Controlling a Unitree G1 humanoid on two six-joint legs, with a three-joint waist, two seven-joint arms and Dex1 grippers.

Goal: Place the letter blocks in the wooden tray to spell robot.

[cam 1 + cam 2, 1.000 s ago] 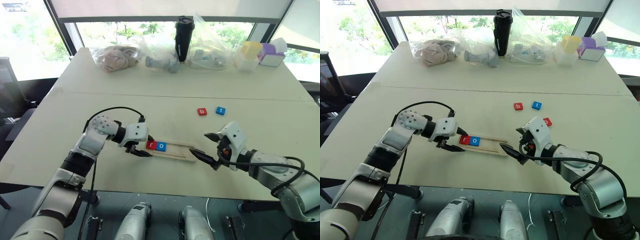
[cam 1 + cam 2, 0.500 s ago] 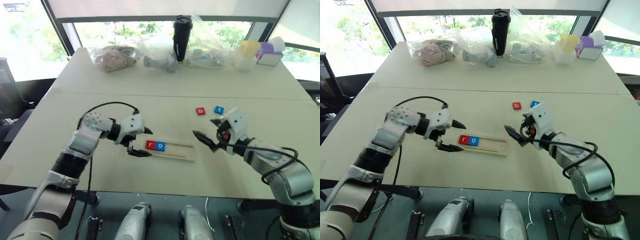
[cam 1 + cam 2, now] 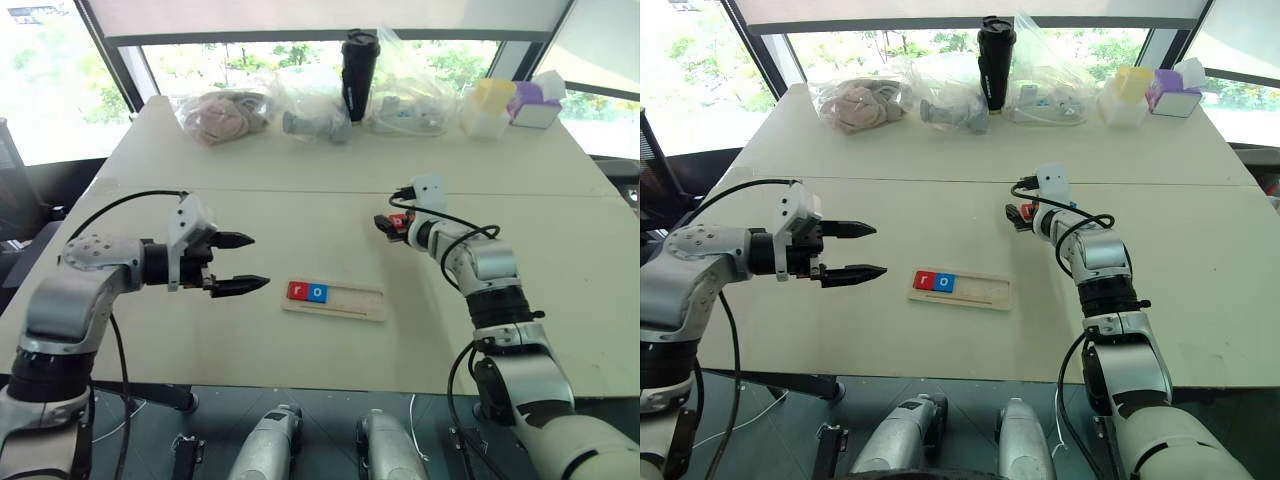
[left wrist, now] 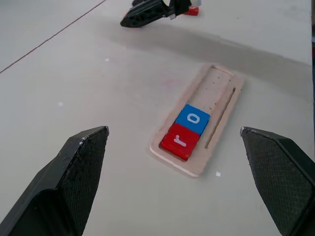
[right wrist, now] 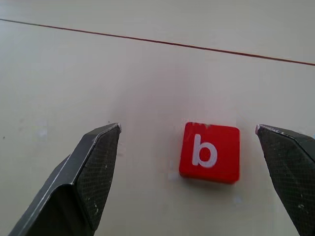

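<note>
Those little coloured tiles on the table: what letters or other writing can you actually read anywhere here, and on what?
"r": white, on the red tile at the end of the wooden tray.
"o": white, on the blue tile touching it in the tray.
"b": white, on the loose red tile lying on the table.
Anything on the black cup and the bags at the back is too small to read.

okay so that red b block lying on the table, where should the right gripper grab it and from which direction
Probably from above, pinching two opposite side edges. The red b block lies flat on the table, so only its thin sides offer a grip, and no other tile is seen touching it. The open right gripper already straddles it; lower until the fingertips flank the edges, then close.
</note>
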